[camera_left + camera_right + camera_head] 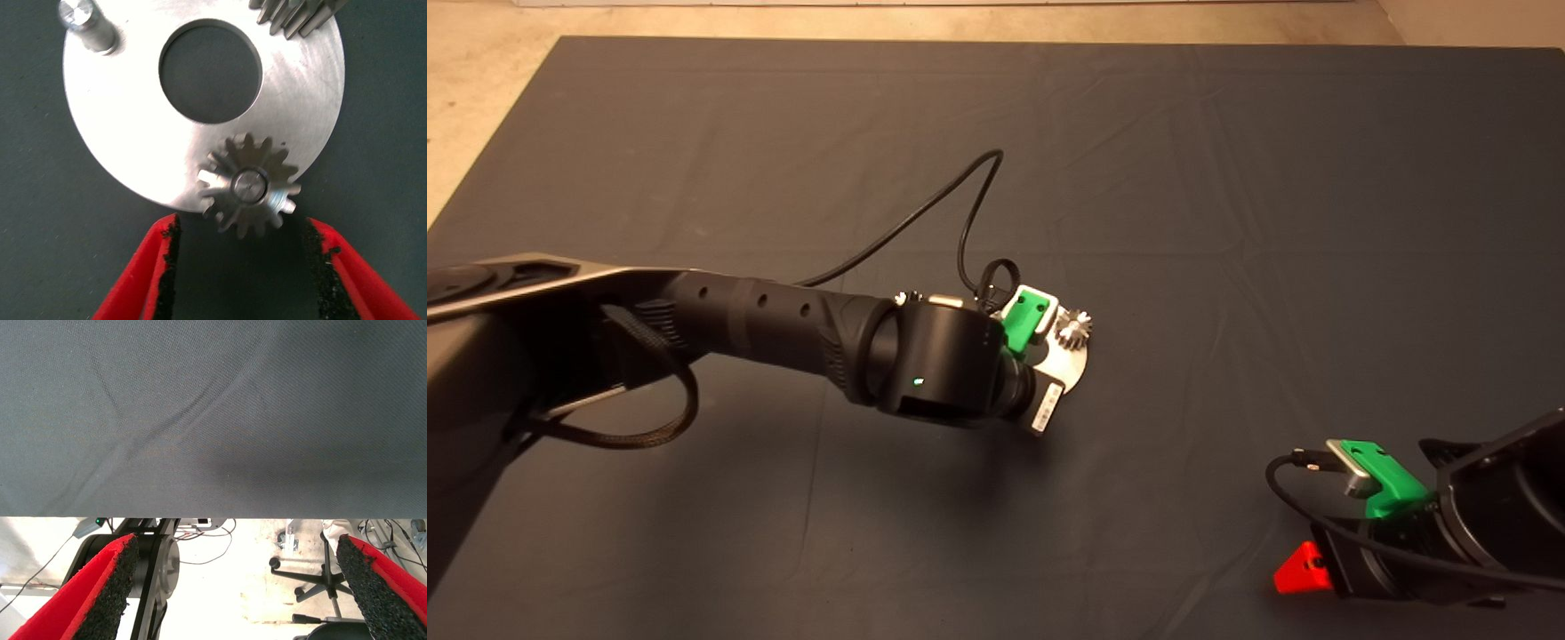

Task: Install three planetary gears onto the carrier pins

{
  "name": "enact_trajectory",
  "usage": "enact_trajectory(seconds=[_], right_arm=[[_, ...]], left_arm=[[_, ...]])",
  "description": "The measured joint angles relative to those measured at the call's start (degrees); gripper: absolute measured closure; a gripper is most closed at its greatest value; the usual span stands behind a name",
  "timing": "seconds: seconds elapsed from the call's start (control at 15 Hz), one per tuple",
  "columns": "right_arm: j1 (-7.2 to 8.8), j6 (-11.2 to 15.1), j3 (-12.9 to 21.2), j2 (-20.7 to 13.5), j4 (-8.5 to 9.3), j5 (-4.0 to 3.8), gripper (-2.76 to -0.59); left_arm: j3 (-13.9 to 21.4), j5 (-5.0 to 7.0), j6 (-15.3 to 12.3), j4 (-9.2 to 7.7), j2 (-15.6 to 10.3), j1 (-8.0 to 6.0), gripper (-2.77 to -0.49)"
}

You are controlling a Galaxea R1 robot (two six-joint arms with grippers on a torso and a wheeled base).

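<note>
The shiny round disc (133, 127) with a central hole lies on the dark mat; in the head view its edge (1074, 369) shows past my left arm. One planetary gear (248, 192) sits on a carrier pin near the disc's rim, the pin's end showing in its bore. A second gear (297, 15) sits at the disc's edge, also seen in the head view (1073, 329). One bare pin (83, 23) stands upright. My left gripper (240, 267) is open, its fingers (150, 273) astride the near gear without touching it. My right gripper (237, 587) is open and parked at the mat's lower right.
A black cable (960, 222) loops over the mat behind my left wrist. The right wrist view looks past the mat's edge (200, 513) at the floor, where a chair base (320, 583) and cables show.
</note>
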Motion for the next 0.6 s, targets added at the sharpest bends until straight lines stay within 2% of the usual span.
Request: enact_trajectory(seconds=[0.33,0.6], right_arm=[[-0.06,0.01,0.00,0.00,0.00,0.00,-2.20],[-0.04,0.01,0.00,0.20,0.00,0.06,-2.20]], left_arm=[[4.82,0.07,0.00,-0.43,-7.26,-2.30,-1.46],[5.65,0.02,0.77,-1.05,-10.02,-3.30,-1.46]])
